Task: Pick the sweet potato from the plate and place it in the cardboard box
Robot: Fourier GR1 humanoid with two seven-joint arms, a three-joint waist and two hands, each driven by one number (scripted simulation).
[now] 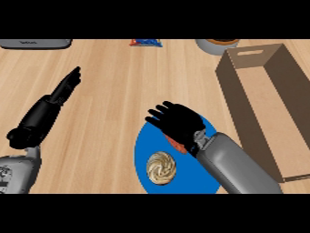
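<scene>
You have a blue plate [146, 142], orange-red sweet potato [177, 146], tan spiral-marked round [162, 168] — brown cardboard box [278, 104], pale wood-grain desk [117, 95].

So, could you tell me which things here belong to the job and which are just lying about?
Job: orange sweet potato, round blue plate, brown cardboard box, black right robot hand.
Lying about: beige swirled bun, grey appliance, blue-red packet, grey bowl, resting left robot hand.
</scene>
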